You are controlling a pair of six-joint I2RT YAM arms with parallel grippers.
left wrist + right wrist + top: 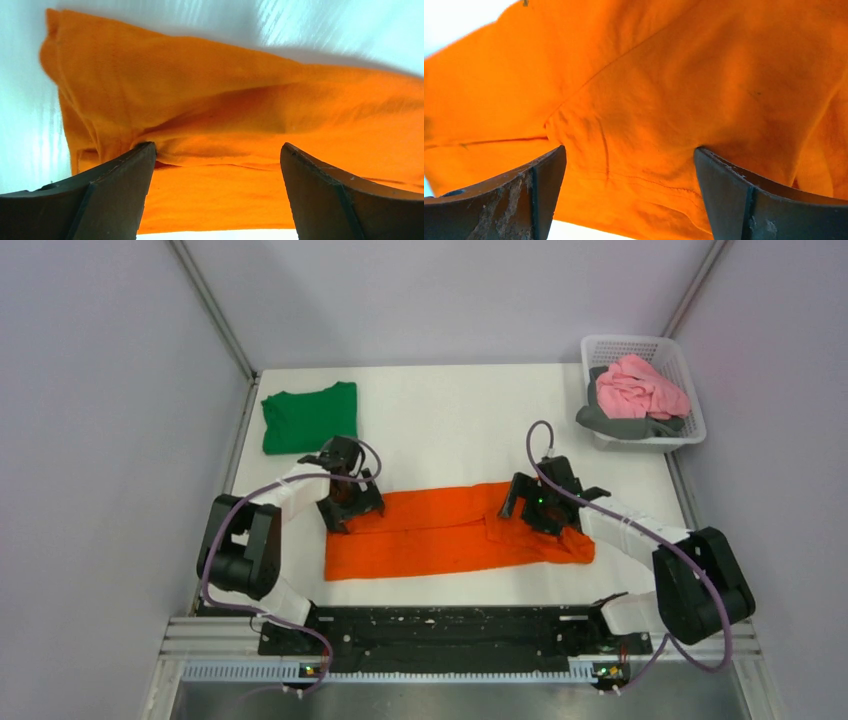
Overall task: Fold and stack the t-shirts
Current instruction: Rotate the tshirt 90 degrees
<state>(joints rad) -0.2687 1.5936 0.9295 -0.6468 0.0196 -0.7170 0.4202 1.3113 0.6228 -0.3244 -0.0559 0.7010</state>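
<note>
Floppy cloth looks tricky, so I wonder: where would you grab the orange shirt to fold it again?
Likely at its short ends, from straight above, one hand each. The orange shirt lies flat as a long strip on the table, so only a pinched edge lifts over. The left hand and right hand hang open near those ends.

2 black-and-white arms (300, 485), purple cables (532, 440)

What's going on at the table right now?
Both arms are at the orange t-shirt, which lies on the table as a long folded strip. The left pincer is at its left end and the right pincer at its right end, both open over the cloth. A green t-shirt lies folded at the far left. A pink garment and a grey garment sit in the basket.
</note>
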